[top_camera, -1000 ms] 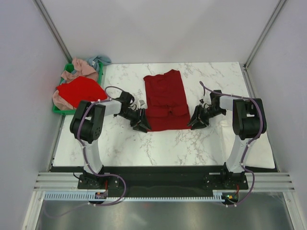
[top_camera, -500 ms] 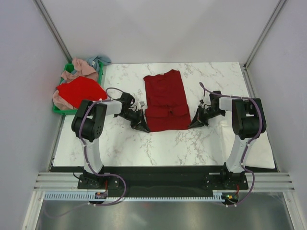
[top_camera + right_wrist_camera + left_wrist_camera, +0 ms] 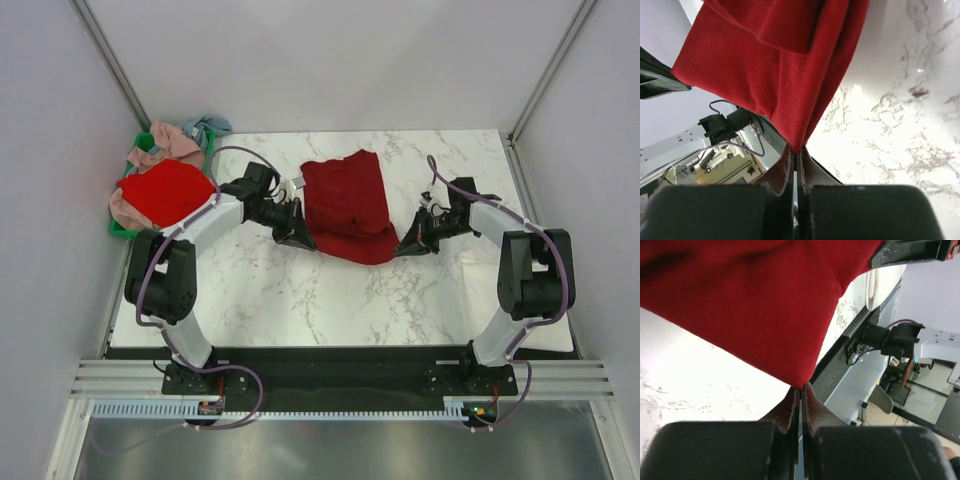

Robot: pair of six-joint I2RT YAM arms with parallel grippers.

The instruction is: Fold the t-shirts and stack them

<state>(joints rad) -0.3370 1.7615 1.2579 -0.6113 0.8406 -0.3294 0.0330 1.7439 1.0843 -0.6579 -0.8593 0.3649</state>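
Observation:
A dark crimson t-shirt [image 3: 346, 205] lies partly folded on the marble table [image 3: 300, 300], its near edge lifted off the surface. My left gripper [image 3: 303, 240] is shut on the shirt's near left corner [image 3: 801, 383]. My right gripper [image 3: 401, 248] is shut on the near right corner [image 3: 798, 146]. The lifted edge sags between the two grips. More t-shirts sit in the crate at the back left: a bright red one [image 3: 165, 192], a dusty pink one [image 3: 160, 145] and a light blue one [image 3: 206, 127].
A green plastic crate [image 3: 125, 228] stands at the table's back left corner, heaped with shirts. Grey walls close in the table on three sides. The arm bases [image 3: 200, 375] are bolted at the near edge.
Both grippers have shut on the crimson shirt's near corners and lifted them, moving away from the bases. The near edge, flat before, now hangs between them.

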